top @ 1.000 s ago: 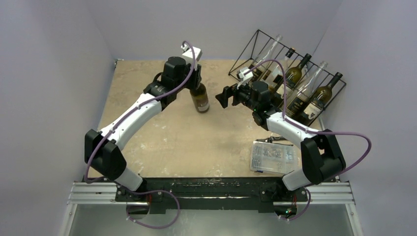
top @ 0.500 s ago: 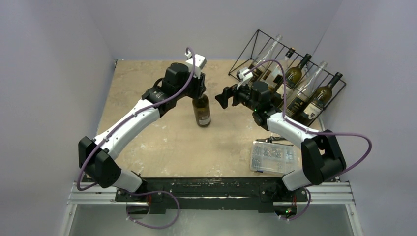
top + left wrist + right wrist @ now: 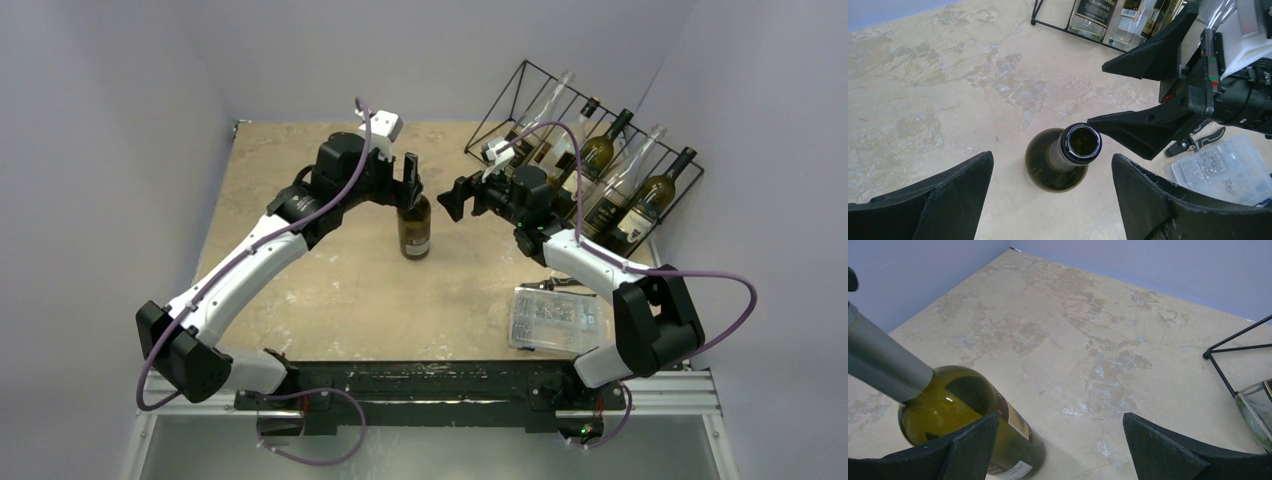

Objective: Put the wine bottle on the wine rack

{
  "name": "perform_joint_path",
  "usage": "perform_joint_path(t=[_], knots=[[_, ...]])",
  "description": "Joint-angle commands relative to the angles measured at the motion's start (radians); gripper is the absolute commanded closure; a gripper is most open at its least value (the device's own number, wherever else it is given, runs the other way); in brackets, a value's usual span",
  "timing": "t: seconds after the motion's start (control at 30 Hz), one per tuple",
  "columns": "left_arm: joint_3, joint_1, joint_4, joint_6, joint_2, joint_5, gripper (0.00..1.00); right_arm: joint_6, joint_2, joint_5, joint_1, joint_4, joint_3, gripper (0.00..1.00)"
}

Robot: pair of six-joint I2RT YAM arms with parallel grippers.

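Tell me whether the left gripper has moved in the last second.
Yes. Against the fixed rack, the left gripper has shifted toward the near table edge, along with the bottle, and its jaws now stand open around the neck.

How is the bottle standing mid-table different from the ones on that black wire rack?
The wine bottle stands upright; the rack bottles lie slanted, side by side in the wine rack. It is dark olive; three rack bottles are clear. All are labelled glass bottles.
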Motion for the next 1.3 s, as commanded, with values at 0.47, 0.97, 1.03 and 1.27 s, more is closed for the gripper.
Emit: perform_joint_path(t=[0.47, 0.97, 1.03, 1.27], knots=[[-0.197, 0.002, -0.040, 0.356, -0.423, -0.370, 0.02, 0.003, -0.012, 0.002, -0.002, 0.079, -0.034, 0.01], [-0.319, 0.115, -0.008, 0.259, -0.597, -0.255, 0.00, 0.222, -0.183, -0.143, 0.000, 0.108, -0.140, 0.01], [-0.320, 0.115, -0.012, 0.218, -0.610, -0.223, 0.00, 0.245, -0.199, -0.149, 0.003, 0.096, -0.134, 0.01], [-0.295, 0.154, -0.041, 0.100, -0.614, -0.049, 0.00, 0.263, -0.191, -0.174, 0.051, 0.088, -0.058, 0.10]])
